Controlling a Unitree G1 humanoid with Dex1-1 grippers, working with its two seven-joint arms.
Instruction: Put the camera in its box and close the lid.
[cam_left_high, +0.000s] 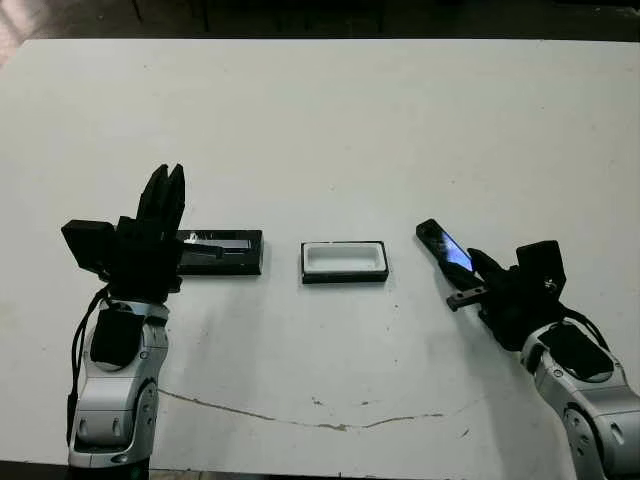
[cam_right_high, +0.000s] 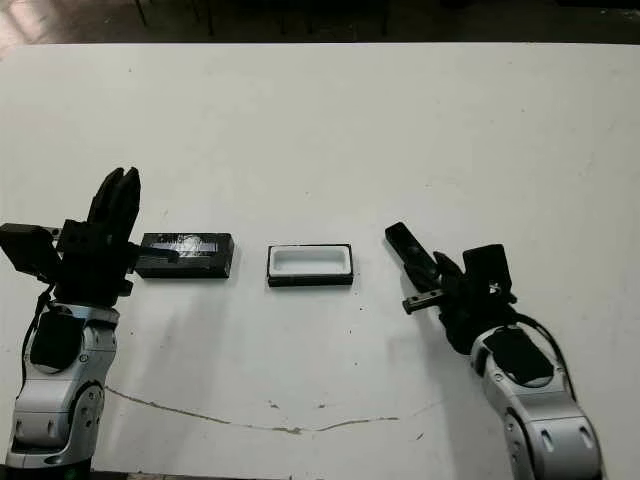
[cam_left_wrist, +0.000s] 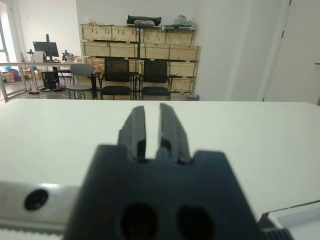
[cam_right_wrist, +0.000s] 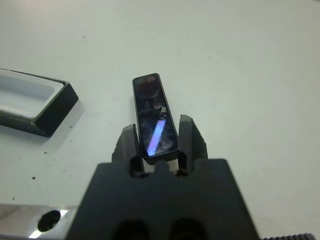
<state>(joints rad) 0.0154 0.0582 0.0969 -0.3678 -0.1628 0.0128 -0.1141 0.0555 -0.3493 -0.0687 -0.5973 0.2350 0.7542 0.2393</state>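
The camera (cam_left_high: 443, 247), a slim black bar with a blue-lit screen, sits tilted between the fingers of my right gripper (cam_left_high: 468, 268), which is shut on its near end. The right wrist view shows the camera (cam_right_wrist: 154, 116) sticking out past both fingertips. The box (cam_left_high: 344, 261), black-walled with a white lining, lies open on the table a short way left of the camera and holds nothing. Left of the box lies the lid (cam_left_high: 226, 250), flat and black with a silvery strip. My left gripper (cam_left_high: 165, 182) stands shut and holding nothing at the lid's left end, covering part of it.
The white table (cam_left_high: 330, 130) stretches far beyond the objects, and a thin crack line (cam_left_high: 300, 420) runs along its near part. Past the table's far edge, the left wrist view shows chairs (cam_left_wrist: 130, 80) and stacked crates (cam_left_wrist: 140, 47).
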